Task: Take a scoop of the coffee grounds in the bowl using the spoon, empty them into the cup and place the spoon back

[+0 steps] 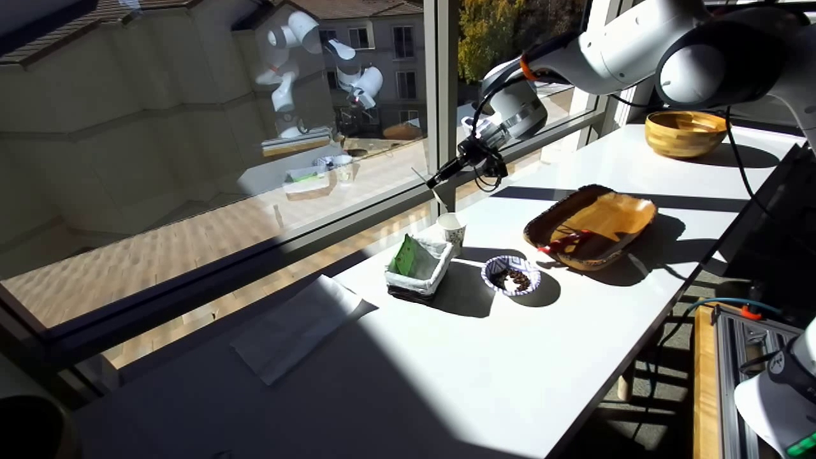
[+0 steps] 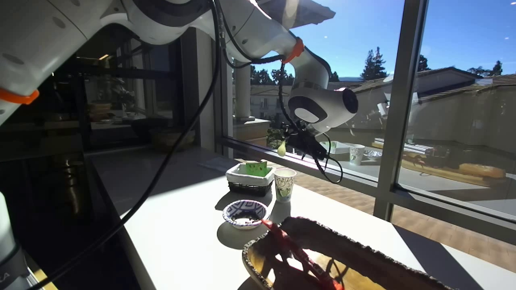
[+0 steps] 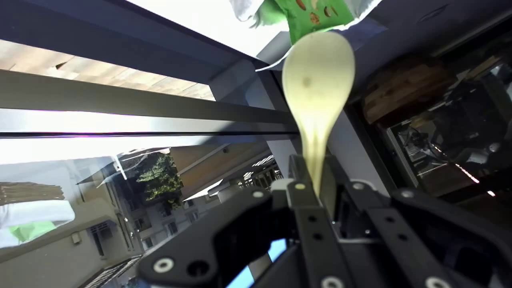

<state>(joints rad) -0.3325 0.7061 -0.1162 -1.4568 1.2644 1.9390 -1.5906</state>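
My gripper is shut on the spoon's handle. The pale yellow spoon points outward from the fingers in the wrist view, its face bare but for a small dark spot. In both exterior views the spoon hangs head down above the cup, apart from its rim. The white cup with green print stands upright; its inside is hidden. The blue-and-white patterned bowl stands near it. Dark coffee grounds lie in the bowl.
A lined basket with a green packet stands beside the cup. A wooden tray holds a red object. A wooden bowl and a white napkin lie farther off. The window frame is close to the gripper.
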